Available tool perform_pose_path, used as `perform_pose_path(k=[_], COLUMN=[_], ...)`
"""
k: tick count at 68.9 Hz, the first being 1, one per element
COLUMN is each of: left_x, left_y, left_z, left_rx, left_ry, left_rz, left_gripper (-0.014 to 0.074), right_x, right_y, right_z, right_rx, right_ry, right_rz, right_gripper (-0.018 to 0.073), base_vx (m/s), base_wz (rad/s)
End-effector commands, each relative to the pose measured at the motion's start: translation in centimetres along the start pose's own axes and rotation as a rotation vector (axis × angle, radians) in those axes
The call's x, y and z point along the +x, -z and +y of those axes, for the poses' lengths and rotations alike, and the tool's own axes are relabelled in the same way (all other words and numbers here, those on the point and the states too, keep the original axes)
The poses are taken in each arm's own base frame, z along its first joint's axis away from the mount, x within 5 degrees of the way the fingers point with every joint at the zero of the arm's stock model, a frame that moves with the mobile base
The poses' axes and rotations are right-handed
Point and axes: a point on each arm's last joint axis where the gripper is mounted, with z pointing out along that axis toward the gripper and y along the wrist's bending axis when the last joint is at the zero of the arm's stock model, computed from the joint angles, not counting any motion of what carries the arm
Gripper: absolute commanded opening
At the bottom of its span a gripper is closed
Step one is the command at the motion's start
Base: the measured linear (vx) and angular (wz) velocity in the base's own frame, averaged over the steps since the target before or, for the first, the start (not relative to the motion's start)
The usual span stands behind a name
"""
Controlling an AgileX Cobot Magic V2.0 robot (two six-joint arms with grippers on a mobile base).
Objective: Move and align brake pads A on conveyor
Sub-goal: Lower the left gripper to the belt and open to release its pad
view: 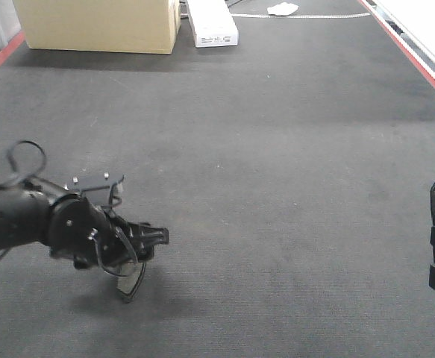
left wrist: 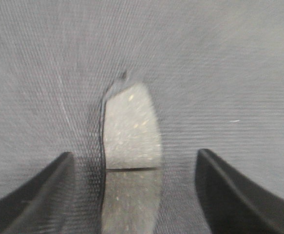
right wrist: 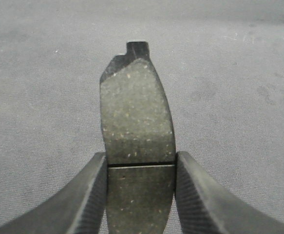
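The left tool [left wrist: 134, 156] is spread wide, with a brake pad [left wrist: 132, 122] sitting untouched between its fingers [left wrist: 39, 195] on the conveyor [view: 277, 149] belt, while the right tool [right wrist: 141, 157] pinches a second brake pad [right wrist: 137, 107] by its long edges, the notched end jutting forward beyond the fingertips.

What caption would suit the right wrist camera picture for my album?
Right gripper clamps a grooved dark brake pad between its ribbed fingers, against the grey conveyor belt.
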Motion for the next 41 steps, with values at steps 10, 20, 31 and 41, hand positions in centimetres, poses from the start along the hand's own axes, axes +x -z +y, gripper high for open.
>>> perform_pose_path(k=[10,20,31,41], left_x=[-0.5,1.9,4.6,7.0], left_y=[8.9,12.7,16.6,19.2], left_z=[-1.8,-1.0,1.3,3.2], left_rx=[0.102,0.156,0.211,0.257], left_ry=[-0.171,-0.214,-0.210,-0.201], left_rz=[-0.253,-0.345,-0.452,-0.539], left_gripper=[0.0510,0.0479,0.0412,0.0304], right_x=[-1.7,-1.7,-1.7,-1.7], right_y=[0.6,0.6,0.6,0.6], right_z=[-0.1,-0.1,-0.1,-0.1], right_rx=[0.010,0.010,0.010,0.010], right_ry=[0.001,0.001,0.001,0.001], right_rz=[-0.119,-0.119,-0.119,-0.119], right_gripper=[0.0070,0.0070,0.0070,0.0070], base_vx=[0.00,0.00,0.00,0.00], base_wz=[0.00,0.00,0.00,0.00])
